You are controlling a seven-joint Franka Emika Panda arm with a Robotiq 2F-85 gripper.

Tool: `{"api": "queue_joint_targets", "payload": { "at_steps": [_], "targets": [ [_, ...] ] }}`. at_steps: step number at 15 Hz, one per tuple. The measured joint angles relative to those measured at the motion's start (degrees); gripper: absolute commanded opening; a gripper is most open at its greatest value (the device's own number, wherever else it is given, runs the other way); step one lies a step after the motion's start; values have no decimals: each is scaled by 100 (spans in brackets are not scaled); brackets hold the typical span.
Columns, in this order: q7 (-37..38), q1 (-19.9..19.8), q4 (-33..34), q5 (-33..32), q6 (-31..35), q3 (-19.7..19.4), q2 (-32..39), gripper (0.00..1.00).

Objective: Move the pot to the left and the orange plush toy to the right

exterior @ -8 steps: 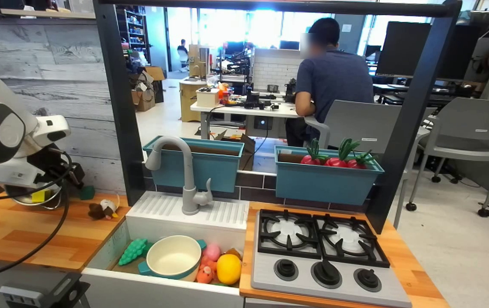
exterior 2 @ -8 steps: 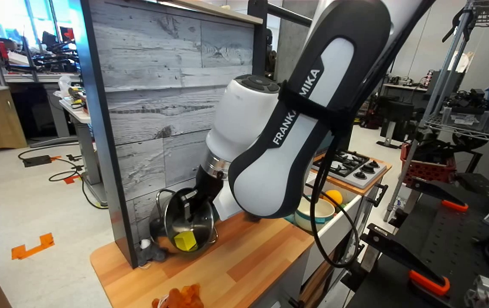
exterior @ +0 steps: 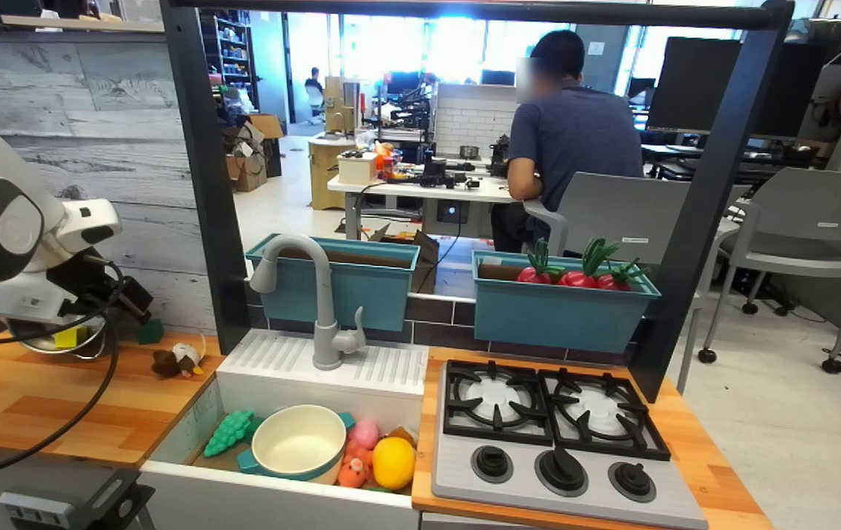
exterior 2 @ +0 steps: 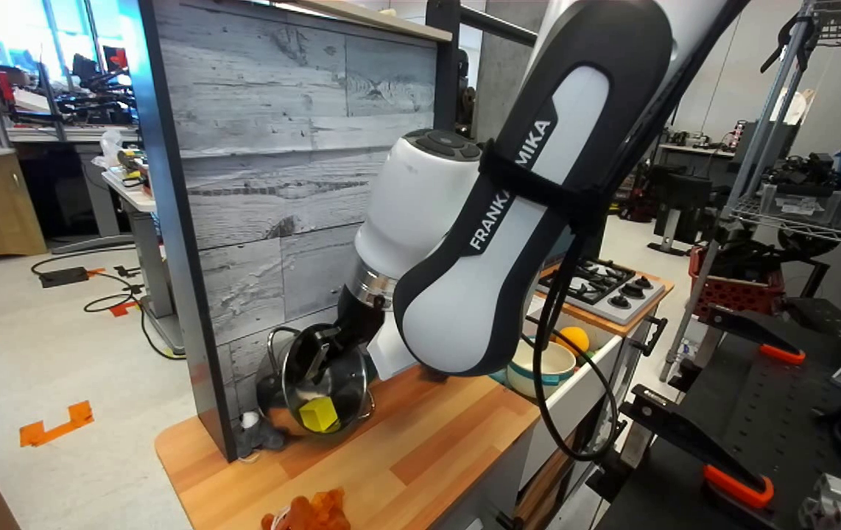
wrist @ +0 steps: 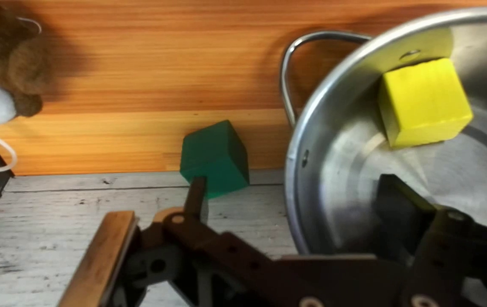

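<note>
- Moved since the earlier frame: the gripper (wrist: 293, 185) has spread its fingers (wrist: 399, 213) wider, the inner one now slanting across the mouth of the pot (wrist: 346, 170). The arm (exterior 2: 450, 316), the pot and the toys look much as they were.
- Gripper: fingers well apart, pot rim between them. One tip inside the pot, the other outside, overlapping the green block (wrist: 209, 153) in the wrist view. Touching or not, cannot tell.
- Pot: on the wooden surface (exterior 2: 428, 442), by its back edge, toward the end away from the sink (exterior: 280, 508). Tilted, mouth facing out from the gray panel (exterior 2: 244, 147). Partly covered by the arm.
- Inside it, a yellow block (wrist: 431, 102), at the low side.
- The orange toy (exterior 2: 310, 510): same surface, well apart from the pot, toward the end away from the sink. Cut by the frame in both exterior views.
- Green block: back edge, near the pot, sink side.
- A brown-and-white toy (exterior: 179, 361): near the back corner at the sink end.
- A gray toy (exterior 2: 262, 434): back edge, just beside the pot.
- In the sink: cream bowl (exterior: 299, 442), green grapes (exterior: 229, 433), yellow fruit (exterior: 393, 462).
</note>
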Motion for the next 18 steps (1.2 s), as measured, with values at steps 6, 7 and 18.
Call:
{"api": "queue_joint_targets", "payload": {
  "at_steps": [6,7,18],
  "targets": [
    [-28,-17,-29,22,-81,27,-18,100],
    [-65,37,-228,187,-240,-48,-114,100],
    [-813,176,-3289,-78,-2574,-871,-2278,100]
  ]
}}
